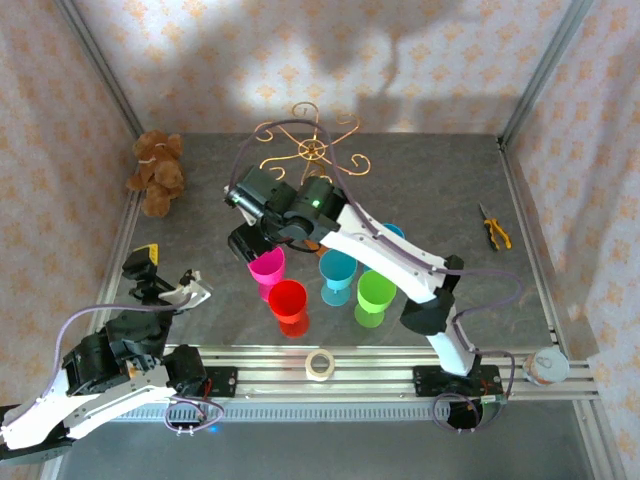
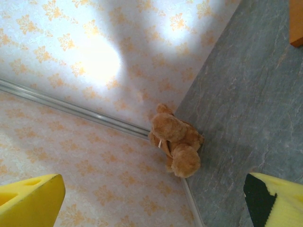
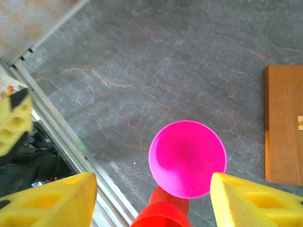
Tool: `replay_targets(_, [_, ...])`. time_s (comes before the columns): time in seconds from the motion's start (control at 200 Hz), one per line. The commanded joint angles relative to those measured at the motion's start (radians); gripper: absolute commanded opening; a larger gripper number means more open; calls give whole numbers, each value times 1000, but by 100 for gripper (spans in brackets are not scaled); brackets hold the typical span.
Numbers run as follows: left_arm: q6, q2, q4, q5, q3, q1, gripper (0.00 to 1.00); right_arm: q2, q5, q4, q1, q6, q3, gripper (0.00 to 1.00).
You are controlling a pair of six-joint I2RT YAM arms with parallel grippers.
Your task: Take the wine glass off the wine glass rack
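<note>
Grey table (image 1: 440, 200) — wine glasses (image 1: 376, 297), rack (image 1: 312, 150), teddy (image 1: 157, 172)

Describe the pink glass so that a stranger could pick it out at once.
On the grey table, find the copper wire rack at the back centre; a cluster of bright plastic glasses stands just in front of it. The pink glass is the leftmost of them, just behind the red glass. It is the only pink one, with a blue glass to its right.

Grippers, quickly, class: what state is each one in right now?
Left gripper: open, holding nothing.
Right gripper: open; the pink glass stands below its jaws, not gripped.
</note>
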Motion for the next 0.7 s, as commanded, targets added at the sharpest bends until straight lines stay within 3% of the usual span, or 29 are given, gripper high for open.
replay_targets(0.0, [-51,33,56,20,16,1,99,-62,9,-12,3,-5,24,65])
replay_targets(0.25, [-340,232,21,99,142,1,99,-290,209,54,9,-18,-204,69])
replay_targets(0.541, [-528,434,125,113,299,1,99,-571,426,120,0,10,-471,76])
replay_targets(0.696, [-680,574,90,96,391,6,99,-811,525,205,-108,49,-740,79])
